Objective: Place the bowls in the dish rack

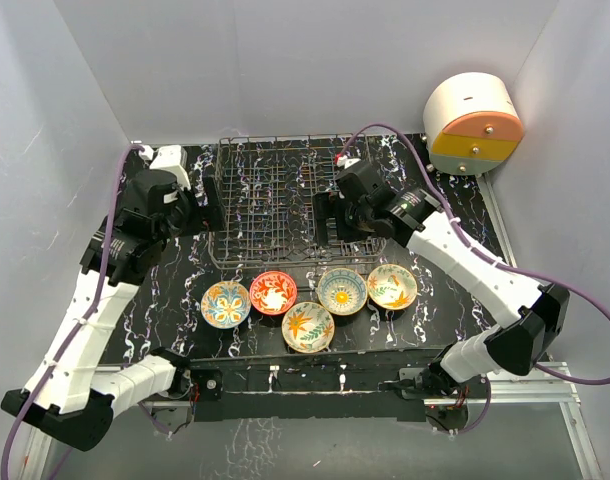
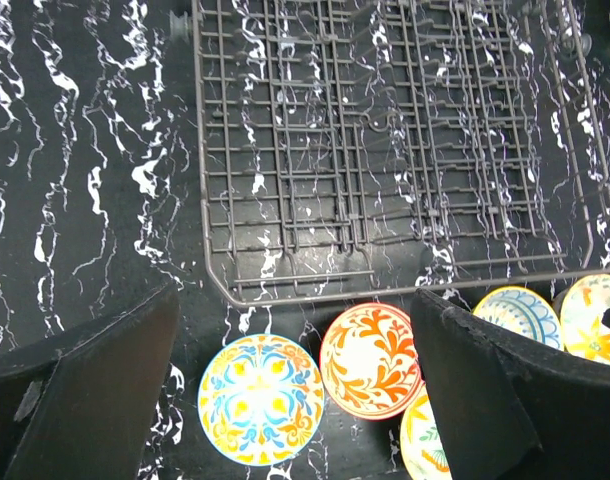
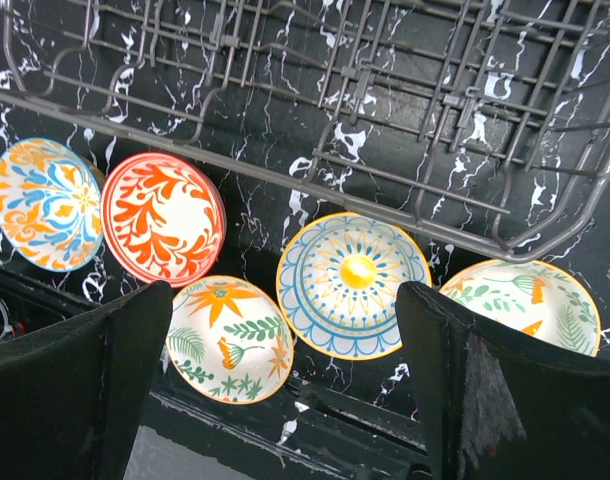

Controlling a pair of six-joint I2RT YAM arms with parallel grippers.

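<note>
Five bowls sit on the table in front of the empty dish rack [image 1: 270, 200]: blue-orange [image 1: 226, 303], red [image 1: 273, 292], orange-green [image 1: 308, 326], blue-yellow [image 1: 342, 290], cream-green [image 1: 392, 286]. My left gripper [image 1: 207, 215] hovers open at the rack's left side. In its wrist view [image 2: 295, 400] it is above the blue-orange bowl [image 2: 260, 398] and the red bowl [image 2: 370, 358]. My right gripper [image 1: 325, 218] hovers open over the rack's right front. In its wrist view [image 3: 285, 400] it is above the orange-green bowl [image 3: 230, 338] and the blue-yellow bowl [image 3: 353, 283]. Both are empty.
A round white, orange and yellow drawer unit [image 1: 473, 125] stands at the back right. The rack's raised front rim [image 2: 405, 290] runs just behind the bowls. White walls close in the left, back and right. The table's front rail [image 3: 315, 430] lies just below the bowls.
</note>
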